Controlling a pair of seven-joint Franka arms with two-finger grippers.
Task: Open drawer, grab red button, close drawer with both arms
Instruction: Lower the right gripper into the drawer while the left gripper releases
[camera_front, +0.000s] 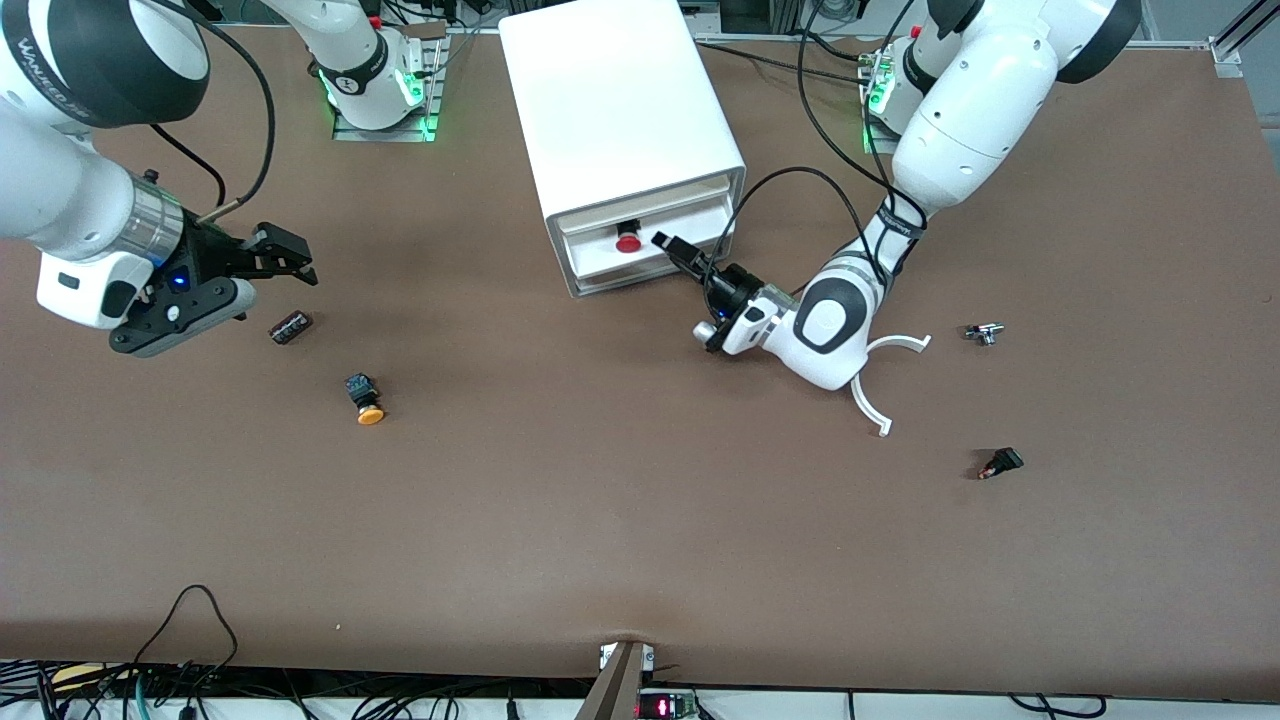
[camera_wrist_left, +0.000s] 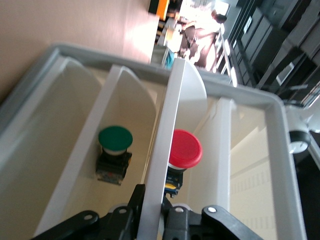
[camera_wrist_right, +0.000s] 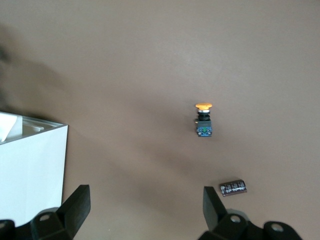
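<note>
Lying button just beside left pincer

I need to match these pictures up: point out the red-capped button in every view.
Front view: the red button sits in the pulled-out drawer.
Left wrist view: red button beside the drawer front that the left gripper pinches.
Right wrist view: not in it.
Shared landmark: the white cabinet.

We see a broad brown table surface filling nearly the whole front view, evenly lit with soft shadows. Along its edge nearest the front camera run dark cables over a pale strip, where a small red display glows — at the opposite edge, green lights shine. In the left wrist view, bright light falls across dark racks or shelving, blurred.
</note>
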